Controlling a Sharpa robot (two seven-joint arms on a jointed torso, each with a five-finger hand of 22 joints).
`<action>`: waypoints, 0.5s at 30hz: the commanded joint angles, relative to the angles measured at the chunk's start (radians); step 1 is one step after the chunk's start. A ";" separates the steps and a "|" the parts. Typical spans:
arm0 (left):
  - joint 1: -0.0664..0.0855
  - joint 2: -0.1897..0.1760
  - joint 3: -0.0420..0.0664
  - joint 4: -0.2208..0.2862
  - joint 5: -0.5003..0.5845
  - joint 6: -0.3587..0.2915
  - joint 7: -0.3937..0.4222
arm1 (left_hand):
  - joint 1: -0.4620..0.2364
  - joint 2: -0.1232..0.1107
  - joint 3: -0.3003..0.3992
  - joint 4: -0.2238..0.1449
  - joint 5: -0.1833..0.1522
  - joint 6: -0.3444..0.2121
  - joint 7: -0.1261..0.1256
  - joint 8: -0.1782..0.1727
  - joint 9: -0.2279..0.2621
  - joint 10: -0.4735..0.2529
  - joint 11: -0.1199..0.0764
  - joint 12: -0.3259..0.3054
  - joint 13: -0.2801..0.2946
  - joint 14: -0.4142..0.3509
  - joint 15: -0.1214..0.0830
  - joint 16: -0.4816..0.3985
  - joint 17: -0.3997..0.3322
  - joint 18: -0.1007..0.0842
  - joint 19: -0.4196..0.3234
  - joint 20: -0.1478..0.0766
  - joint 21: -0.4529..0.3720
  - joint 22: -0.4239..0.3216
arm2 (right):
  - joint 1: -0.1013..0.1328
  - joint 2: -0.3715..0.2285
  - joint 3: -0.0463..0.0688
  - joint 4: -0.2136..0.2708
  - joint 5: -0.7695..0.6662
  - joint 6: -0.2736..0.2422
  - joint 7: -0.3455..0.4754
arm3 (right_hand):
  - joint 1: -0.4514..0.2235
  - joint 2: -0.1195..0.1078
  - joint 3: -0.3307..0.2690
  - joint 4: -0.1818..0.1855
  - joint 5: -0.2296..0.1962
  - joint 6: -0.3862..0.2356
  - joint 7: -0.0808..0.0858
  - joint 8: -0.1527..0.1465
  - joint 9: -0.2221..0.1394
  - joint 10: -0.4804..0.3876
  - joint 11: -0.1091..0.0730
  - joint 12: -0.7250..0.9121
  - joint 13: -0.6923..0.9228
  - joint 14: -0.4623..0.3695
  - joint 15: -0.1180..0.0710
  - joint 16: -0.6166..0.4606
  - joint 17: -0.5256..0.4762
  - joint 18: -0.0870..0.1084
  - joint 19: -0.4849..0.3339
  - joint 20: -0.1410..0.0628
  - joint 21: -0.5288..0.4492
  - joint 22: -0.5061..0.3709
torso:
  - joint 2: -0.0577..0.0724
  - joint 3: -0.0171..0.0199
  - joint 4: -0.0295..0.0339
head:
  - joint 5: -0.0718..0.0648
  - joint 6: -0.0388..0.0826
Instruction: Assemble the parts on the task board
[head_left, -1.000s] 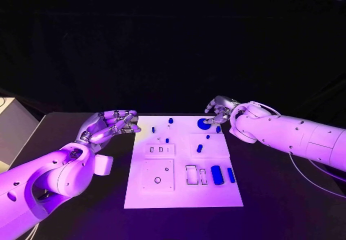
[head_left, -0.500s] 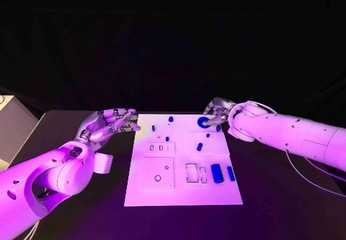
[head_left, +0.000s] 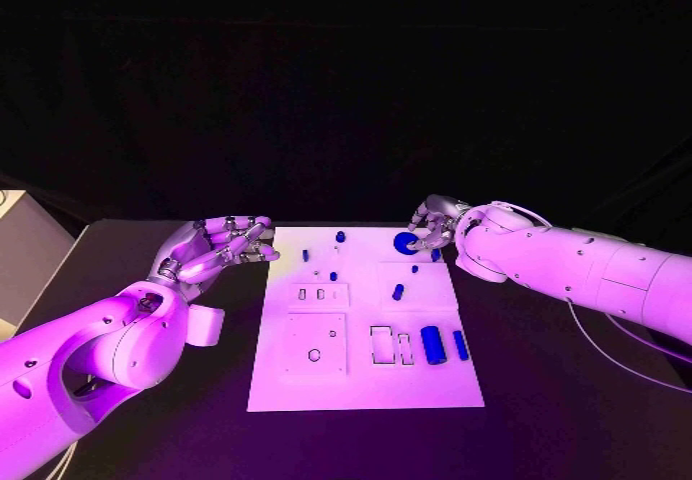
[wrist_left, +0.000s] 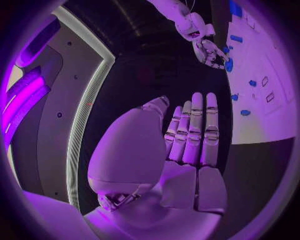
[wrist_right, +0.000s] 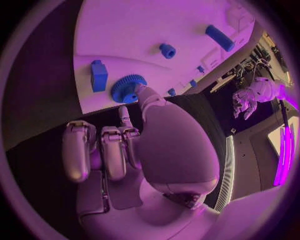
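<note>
The white task board (head_left: 361, 385) lies in the middle of the table. A blue gear (head_left: 405, 244) sits at its far right corner. My right hand (head_left: 437, 225) reaches down to it, and in the right wrist view my thumb and a finger are at the blue gear's rim while the other fingers (wrist_right: 103, 150) stay curled. A blue block (wrist_right: 99, 75) stands beside the gear. My left hand (head_left: 221, 250) hovers off the board's far left corner, its fingers (wrist_left: 195, 132) stretched out and holding nothing.
Loose blue parts lie on the board: a thick cylinder (head_left: 434, 346), a bar (head_left: 462, 345), and small pegs (head_left: 400, 294) further back. White recessed blocks (head_left: 316, 350) sit on the board's left half. Black table surrounds the board.
My right hand has dropped toward the blue gear but not yet closed its fingertips on it. The left hand has barely shifted.
</note>
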 joint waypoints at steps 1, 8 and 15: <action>0.000 0.003 0.001 0.001 -0.005 0.019 0.004 | 0.004 -0.010 0.006 0.002 -0.005 0.009 0.000 -0.006 -0.001 0.008 0.000 -0.006 -0.001 -0.006 0.000 0.004 0.001 0.014 0.006 -0.002 0.005 0.002 | -0.003 0.003 0.000 -0.005 -0.026 0.017 -0.005 | 0.012 0.003 0.008 0.001 0.011 0.004 -0.001 0.002 0.001 0.093 0.004 0.006 0.255 0.098 0.007 0.006 0.226 -0.007 0.045 0.007 0.006 0.050 | 0.000 0.0006 0.0003 | 0.001 -0.002; 0.000 0.003 0.001 0.002 -0.005 0.020 0.003 | 0.004 -0.010 0.006 0.002 -0.005 0.009 0.000 -0.006 -0.001 0.008 0.000 -0.006 -0.001 -0.006 0.000 0.004 0.001 0.014 0.006 -0.002 0.005 0.002 | -0.007 0.009 -0.001 -0.014 -0.022 0.026 -0.001 | 0.017 -0.001 0.022 0.007 0.051 0.007 -0.001 0.006 0.000 0.097 0.004 0.009 0.258 0.098 0.007 0.007 0.228 -0.008 0.044 0.007 0.010 0.055 | 0.001 -0.0002 -0.0002 | 0.000 -0.004; 0.000 0.003 0.001 0.002 -0.005 0.020 0.003 | 0.004 -0.010 0.006 0.002 -0.005 0.009 0.000 -0.006 -0.001 0.008 0.000 -0.006 -0.001 -0.006 0.000 0.004 0.001 0.014 0.006 -0.002 0.005 0.002 | -0.009 0.014 -0.002 -0.013 -0.016 0.033 0.001 | 0.015 -0.002 0.024 0.011 0.051 0.013 -0.003 0.010 0.001 0.100 0.003 0.011 0.261 0.098 0.007 0.007 0.229 -0.008 0.045 0.007 0.011 0.058 | 0.000 -0.0007 0.0009 | -0.003 -0.007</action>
